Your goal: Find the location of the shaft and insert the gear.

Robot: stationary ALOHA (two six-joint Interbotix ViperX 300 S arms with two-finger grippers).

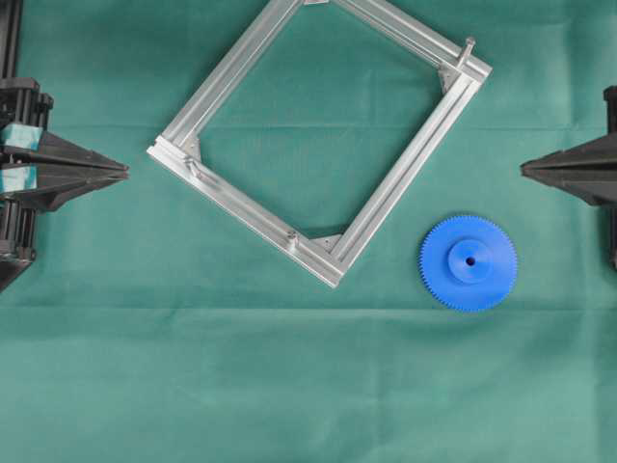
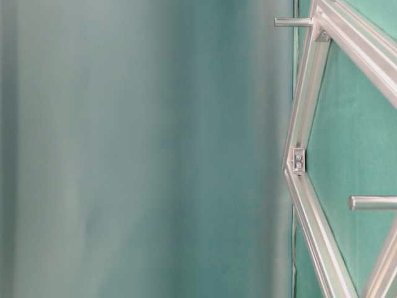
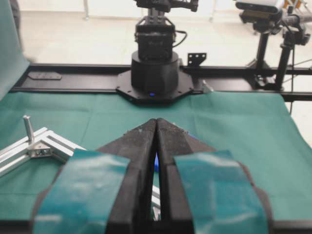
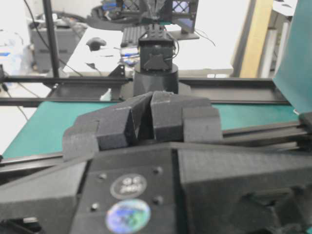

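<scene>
The blue gear point(image 1: 469, 262) lies flat on the green cloth, hub up, right of the square aluminium frame point(image 1: 241, 210). The shaft point(image 1: 291, 234) is a tiny peg on the frame's near rail, close to its bottom corner. A taller pin point(image 1: 469, 46) stands at the frame's right corner and also shows in the left wrist view point(image 3: 28, 127). My left gripper point(image 1: 125, 172) is shut and empty at the left edge, apart from the frame. My right gripper point(image 1: 523, 170) is shut and empty at the right edge, above the gear. A blue sliver of gear point(image 3: 156, 161) shows between the left fingers.
The frame point(image 2: 303, 205) fills the right of the table-level view, with two pins sticking out from it. The opposite arm's base point(image 3: 155, 73) stands at the far table edge. Green cloth point(image 1: 289, 386) covers the table.
</scene>
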